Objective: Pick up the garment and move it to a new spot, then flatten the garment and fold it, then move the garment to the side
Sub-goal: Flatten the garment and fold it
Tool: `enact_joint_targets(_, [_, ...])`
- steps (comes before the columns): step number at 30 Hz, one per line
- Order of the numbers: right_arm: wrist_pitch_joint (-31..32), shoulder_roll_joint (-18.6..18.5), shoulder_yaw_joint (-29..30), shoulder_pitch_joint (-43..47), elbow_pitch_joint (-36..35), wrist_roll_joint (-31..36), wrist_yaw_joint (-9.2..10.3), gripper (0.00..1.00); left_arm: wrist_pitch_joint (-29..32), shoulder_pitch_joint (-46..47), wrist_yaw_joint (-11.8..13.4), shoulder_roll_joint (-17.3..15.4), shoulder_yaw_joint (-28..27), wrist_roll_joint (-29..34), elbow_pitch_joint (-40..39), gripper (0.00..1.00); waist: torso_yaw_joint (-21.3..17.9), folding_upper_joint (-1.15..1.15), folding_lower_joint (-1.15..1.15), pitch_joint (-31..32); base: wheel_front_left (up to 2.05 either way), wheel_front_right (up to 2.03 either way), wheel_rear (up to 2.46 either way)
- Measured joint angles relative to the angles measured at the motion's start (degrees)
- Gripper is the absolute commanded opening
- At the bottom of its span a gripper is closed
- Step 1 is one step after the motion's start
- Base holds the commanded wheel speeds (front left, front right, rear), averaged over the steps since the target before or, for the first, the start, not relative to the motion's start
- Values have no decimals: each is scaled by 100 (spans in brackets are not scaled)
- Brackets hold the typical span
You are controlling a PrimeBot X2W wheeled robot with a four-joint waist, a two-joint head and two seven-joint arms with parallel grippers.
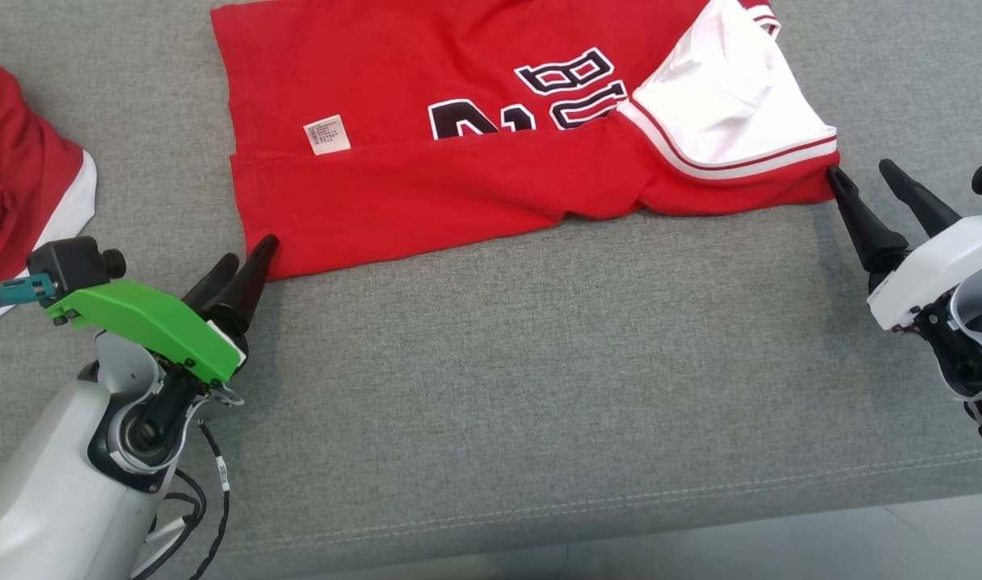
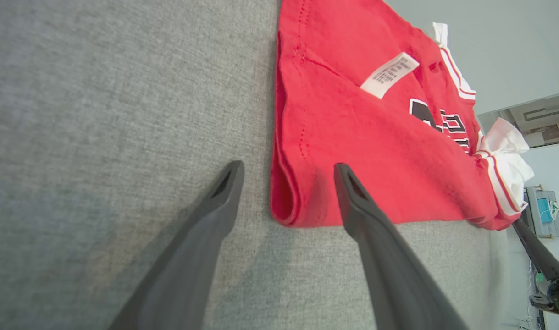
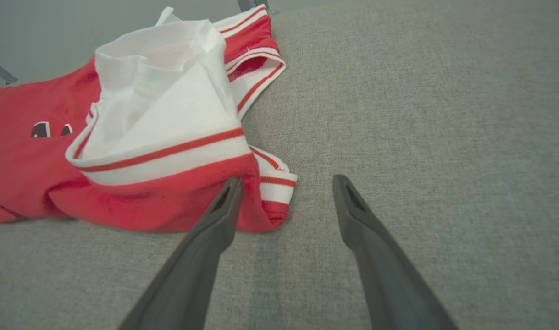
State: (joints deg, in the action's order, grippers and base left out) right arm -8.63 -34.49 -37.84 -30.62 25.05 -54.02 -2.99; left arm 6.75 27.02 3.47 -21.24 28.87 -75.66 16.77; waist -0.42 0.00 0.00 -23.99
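Note:
The garment [image 1: 474, 173] is a red shirt with white sleeves and black lettering, lying folded along its near edge on the grey cushion. My left gripper [image 1: 247, 251] stands open at its near left corner, the fold's corner [image 2: 288, 201] between the spread fingers. My right gripper [image 1: 861, 173] is open at the near right corner by the white striped sleeve [image 3: 169, 119], with one fingertip [image 3: 233, 188] against the red hem and the other over bare fabric. Neither gripper holds anything.
A second red and white garment [image 1: 23, 177] lies at the left edge. The grey cushion [image 1: 539, 387] has a seamed front edge near the bottom, with pale floor [image 1: 861, 540] beyond it.

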Motion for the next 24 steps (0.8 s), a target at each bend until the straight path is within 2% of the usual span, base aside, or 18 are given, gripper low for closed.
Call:
enact_joint_targets(10, [-34,272,-170,8,107,-53,-121,100,2,58,-96,24,43,-121,-66,100,49,0,0,-96,0,0,0])
enact_joint_targets(24, [162,192,-243,-13,212,-54,-203,100,187,185,-99,-168,377,277,-71,100,90,0,0,-76,0,0,0])
